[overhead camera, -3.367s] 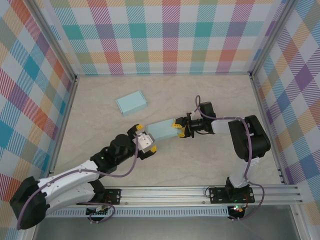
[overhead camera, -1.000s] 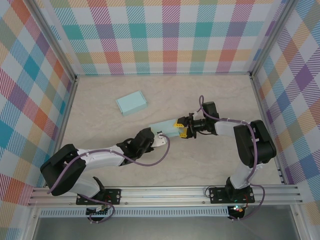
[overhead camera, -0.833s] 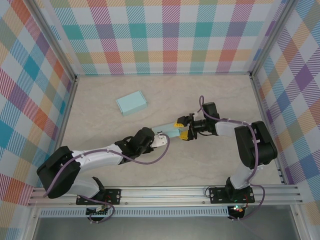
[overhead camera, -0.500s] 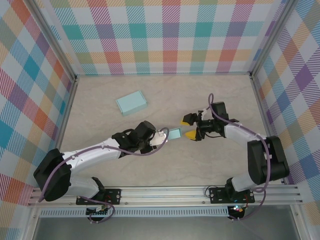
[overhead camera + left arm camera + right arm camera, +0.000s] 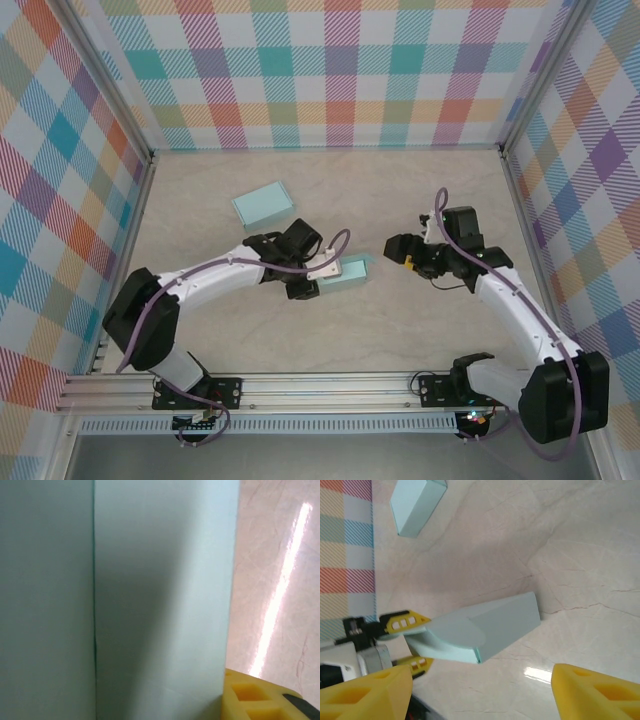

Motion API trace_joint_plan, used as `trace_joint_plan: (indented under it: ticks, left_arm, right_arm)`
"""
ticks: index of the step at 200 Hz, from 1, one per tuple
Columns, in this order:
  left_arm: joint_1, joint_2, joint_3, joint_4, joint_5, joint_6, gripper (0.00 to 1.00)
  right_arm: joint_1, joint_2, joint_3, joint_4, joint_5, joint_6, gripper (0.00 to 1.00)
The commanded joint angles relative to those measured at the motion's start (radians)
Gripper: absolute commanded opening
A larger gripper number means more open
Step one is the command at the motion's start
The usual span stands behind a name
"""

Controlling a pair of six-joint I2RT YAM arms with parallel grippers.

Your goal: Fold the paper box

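Observation:
A light blue paper box lies near the middle of the table. My left gripper is shut on its left end. In the left wrist view the box wall sits right up against the camera, with one yellow fingertip at the bottom right. My right gripper stands open to the right of the box, apart from it. In the right wrist view the box shows a rounded flap at the end held by the left gripper's yellow fingers, and my right gripper has nothing between its fingers.
A second light blue box, closed, lies at the back left of the table. Checked walls ring the table on three sides, with a metal rail along the near edge.
My right gripper has let go of the box, opened, and pulled back to the right. The left arm has swung round and taken hold of the box, which now lies a little lower and to the right.

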Motion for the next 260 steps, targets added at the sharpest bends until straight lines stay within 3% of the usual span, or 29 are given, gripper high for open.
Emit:
trace_joint_plan:
  ticks: [1, 45, 76, 128, 161, 179, 198, 207, 224, 260]
  left_arm:
    - [0.014, 0.067, 0.035, -0.076, 0.03, 0.038, 0.5]
    - [0.023, 0.038, 0.048, -0.031, 0.036, 0.053, 0.88]
    - [0.025, -0.017, 0.039, 0.001, 0.037, 0.052, 1.0]
    - [0.026, -0.211, -0.025, 0.077, -0.026, -0.046, 1.0]
    - [0.034, -0.364, -0.104, 0.201, -0.212, -0.272, 1.0]
    - [0.066, -0.424, -0.139, 0.233, -0.248, -0.424, 0.87]
    - [0.131, -0.459, -0.189, 0.286, -0.225, -0.638, 0.65]
    - [0.177, -0.47, -0.224, 0.353, -0.155, -0.739, 0.58]
    - [0.236, -0.467, -0.267, 0.416, -0.005, -0.854, 0.58]
    - [0.239, -0.442, -0.266, 0.371, 0.027, -0.811, 0.58]
  right_arm:
    - [0.055, -0.017, 0.026, -0.047, 0.096, -0.114, 0.72]
    - [0.12, 0.033, 0.051, -0.049, 0.165, -0.161, 0.71]
    - [0.135, 0.074, 0.08, -0.048, 0.183, -0.192, 0.7]
    - [0.142, 0.065, 0.124, -0.052, 0.197, -0.223, 0.66]
    - [0.162, 0.059, 0.151, -0.101, 0.25, -0.216, 0.62]
    - [0.17, 0.067, 0.162, -0.128, 0.281, -0.211, 0.61]
    - [0.173, 0.076, 0.167, -0.134, 0.285, -0.206, 0.6]
    - [0.177, 0.08, 0.173, -0.133, 0.285, -0.205, 0.59]
    - [0.186, 0.095, 0.183, -0.136, 0.288, -0.21, 0.55]
    - [0.223, 0.146, 0.209, -0.148, 0.322, -0.25, 0.54]
